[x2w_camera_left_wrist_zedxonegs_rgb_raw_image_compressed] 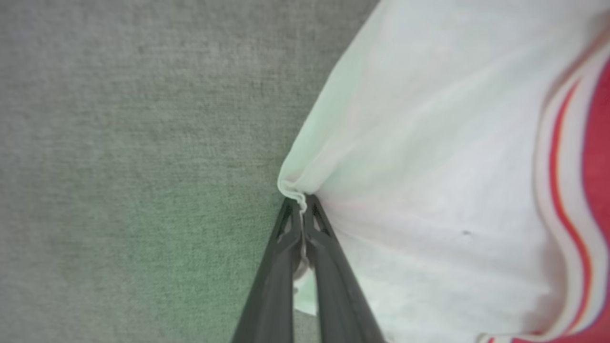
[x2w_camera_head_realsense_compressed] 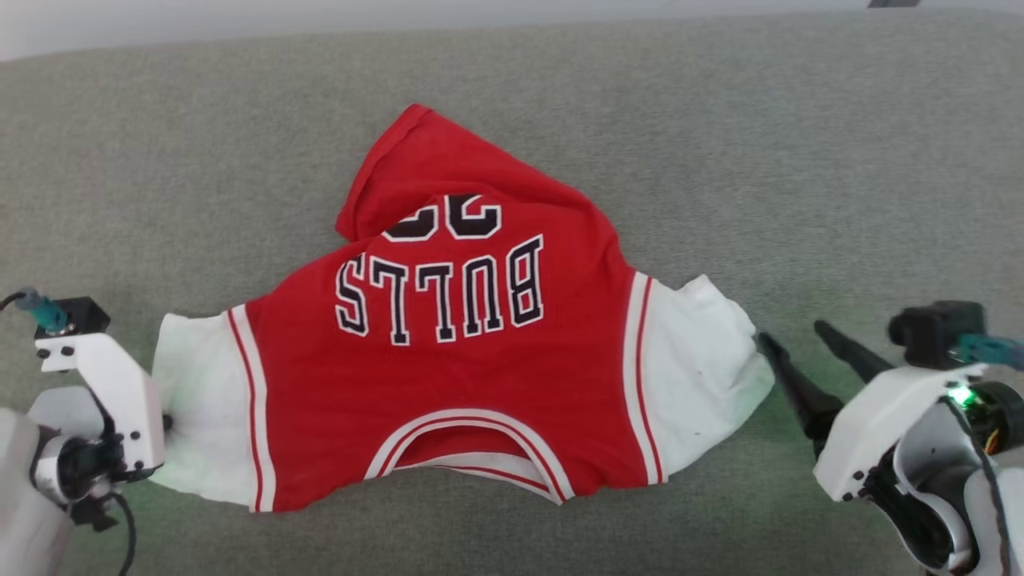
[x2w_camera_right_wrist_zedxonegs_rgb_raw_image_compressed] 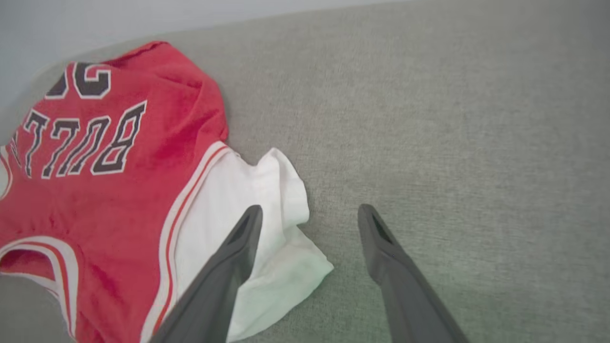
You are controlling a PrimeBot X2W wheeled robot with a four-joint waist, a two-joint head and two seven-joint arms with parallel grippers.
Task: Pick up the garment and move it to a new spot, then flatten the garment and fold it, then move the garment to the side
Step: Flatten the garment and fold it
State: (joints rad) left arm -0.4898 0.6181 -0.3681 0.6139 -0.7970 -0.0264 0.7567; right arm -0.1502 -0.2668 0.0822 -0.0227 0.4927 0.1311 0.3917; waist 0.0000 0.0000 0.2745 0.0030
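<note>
The garment, a red jersey with white sleeves and black lettering, lies spread on the grey cushion with its neck toward me. Its far hem is folded over the number. My left gripper is shut on the edge of the white sleeve, which bunches between the dark fingers. In the head view that wrist sits against the left sleeve. My right gripper stands open just off the right sleeve. In the right wrist view one finger hangs over the white sleeve while the other is above bare cushion.
A grey fabric cushion stretches all around the garment, with wide room to the right and behind it. A pale wall runs along its far edge.
</note>
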